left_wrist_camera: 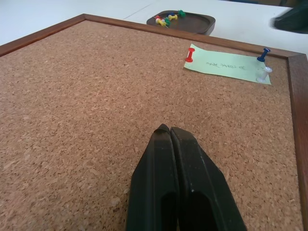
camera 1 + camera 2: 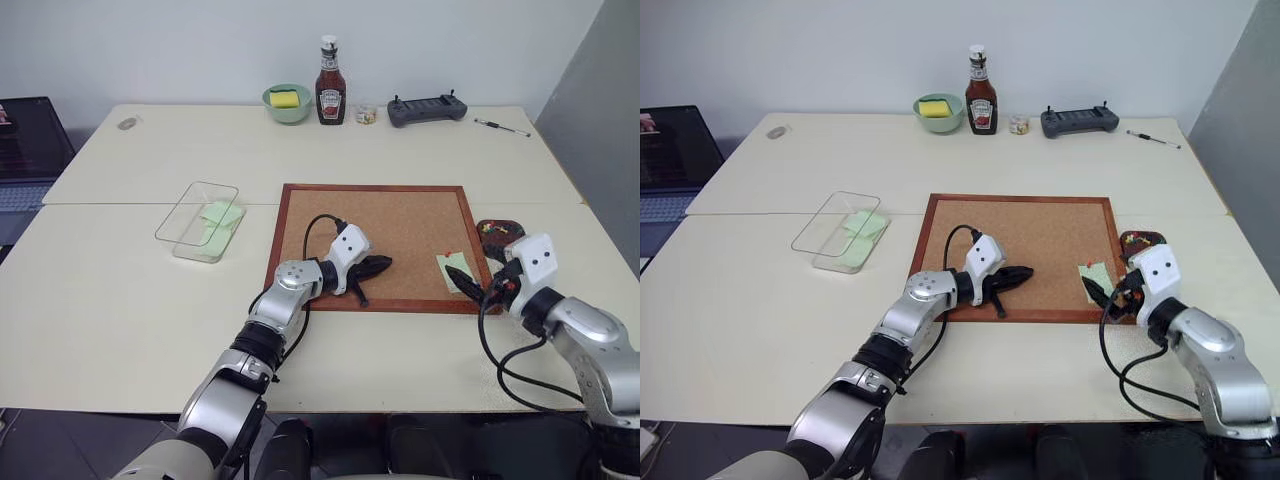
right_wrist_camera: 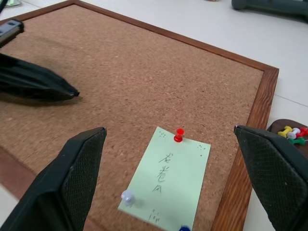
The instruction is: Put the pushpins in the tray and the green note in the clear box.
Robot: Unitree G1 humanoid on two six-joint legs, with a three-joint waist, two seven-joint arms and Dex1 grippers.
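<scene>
Green note (image 3: 166, 180) is pinned between the right gripper (image 3: 179, 185)'s spread jaws, pushpins (image 3: 179, 134) unpulled; left gripper (image 1: 173, 139) pressed shut, nothing delivered.

Blue pushpin (image 3: 184, 228) cut by frame edge; note writing (image 3: 161, 176) legible.

head: high, looking down | wrists: low, near corkboard (image 1: 96, 120), shared

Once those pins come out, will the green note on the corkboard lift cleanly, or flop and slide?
The green note looks like thin paper, so probably floppy and very light. It lies flat on the corkboard, so its edge may be hard to catch. The red pushpin still holds it.
</scene>
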